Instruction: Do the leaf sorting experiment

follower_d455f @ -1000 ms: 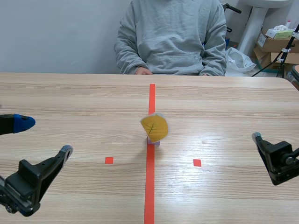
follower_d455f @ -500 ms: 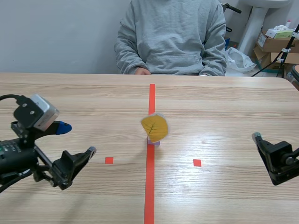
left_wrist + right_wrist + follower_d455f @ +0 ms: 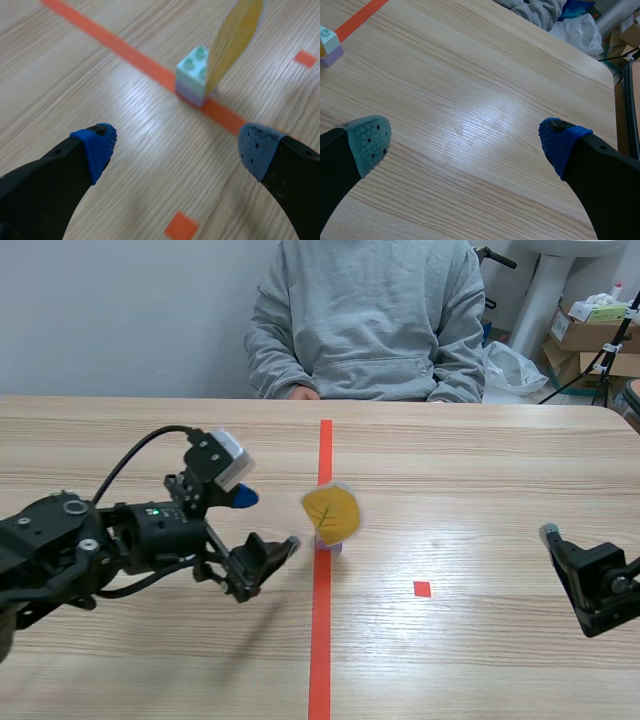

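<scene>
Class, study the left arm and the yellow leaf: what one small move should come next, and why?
Probably ease the left gripper forward until the yellow leaf sits between its fingers. They stand open, and the leaf, upright in its small block, is ahead, not yet between them.

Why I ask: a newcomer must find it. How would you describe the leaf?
Follow the long orange-red tape line down the middle of the wooden table. Halfway along, on the line, a small block, pale green over lilac, holds up a yellow leaf. It alone is yellow; the tape squares nearby are flat red marks.
</scene>
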`<action>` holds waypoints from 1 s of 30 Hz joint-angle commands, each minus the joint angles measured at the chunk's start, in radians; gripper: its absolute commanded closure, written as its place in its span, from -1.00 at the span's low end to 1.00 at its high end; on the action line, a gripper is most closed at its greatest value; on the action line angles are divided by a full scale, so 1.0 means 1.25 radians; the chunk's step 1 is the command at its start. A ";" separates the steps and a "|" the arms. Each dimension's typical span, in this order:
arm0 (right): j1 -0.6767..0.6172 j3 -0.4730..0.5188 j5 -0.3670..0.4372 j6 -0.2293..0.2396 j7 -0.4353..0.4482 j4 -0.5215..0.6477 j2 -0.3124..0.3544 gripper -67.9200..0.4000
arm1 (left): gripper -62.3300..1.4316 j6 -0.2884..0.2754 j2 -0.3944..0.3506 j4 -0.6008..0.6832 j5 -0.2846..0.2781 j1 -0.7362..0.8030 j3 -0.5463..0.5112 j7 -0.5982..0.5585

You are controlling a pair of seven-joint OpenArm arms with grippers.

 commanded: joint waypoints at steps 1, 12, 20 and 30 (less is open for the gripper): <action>0.000 0.003 0.000 -0.005 0.009 0.002 0.015 -0.79 | -0.68 0.002 0.028 0.006 -0.002 -0.013 0.002 -0.011; 0.000 0.003 0.000 -0.005 0.009 0.002 0.014 -0.79 | -0.68 0.012 0.151 -0.096 0.051 -0.060 0.019 -0.023; 0.000 0.003 0.000 -0.005 0.009 0.002 0.014 -0.79 | -0.55 0.012 0.151 -0.101 0.055 -0.058 0.019 -0.028; 0.000 0.003 0.000 -0.005 0.009 0.002 0.014 -0.79 | 0.36 0.012 0.151 -0.101 0.055 -0.058 0.019 -0.036</action>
